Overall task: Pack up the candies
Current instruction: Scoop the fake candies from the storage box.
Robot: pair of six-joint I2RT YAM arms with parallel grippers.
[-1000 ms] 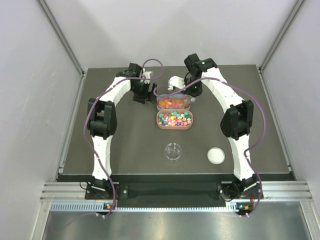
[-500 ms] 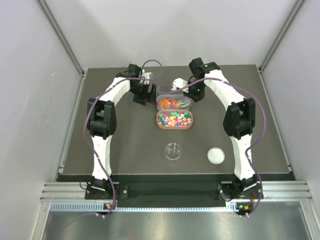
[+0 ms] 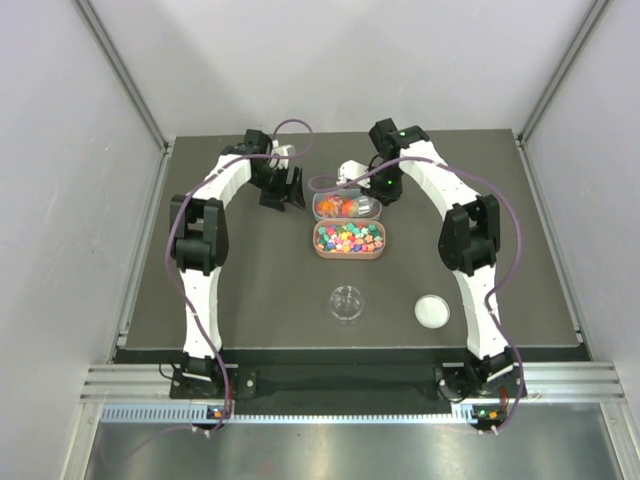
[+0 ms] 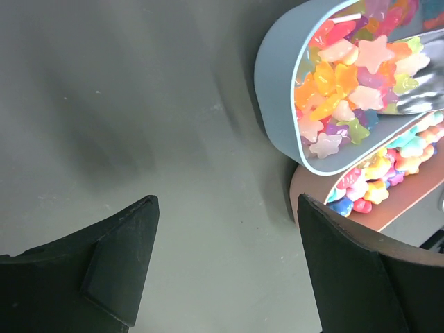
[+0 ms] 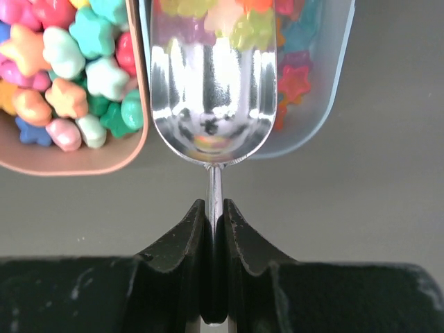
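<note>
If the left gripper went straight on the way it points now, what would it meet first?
Probably the bare table: the left gripper is open over it, with the pale tub of candies off to one side. Depth is unclear.

We are looking down from above and behind the arms (image 3: 200, 290), taking in the whole tabletop (image 3: 250, 290). Both wrist cameras are hovering close, facing downward, and all three views are sharing the grey tray (image 4: 270, 76) and pink tray (image 4: 305, 201) of candies (image 4: 333, 76).
</note>
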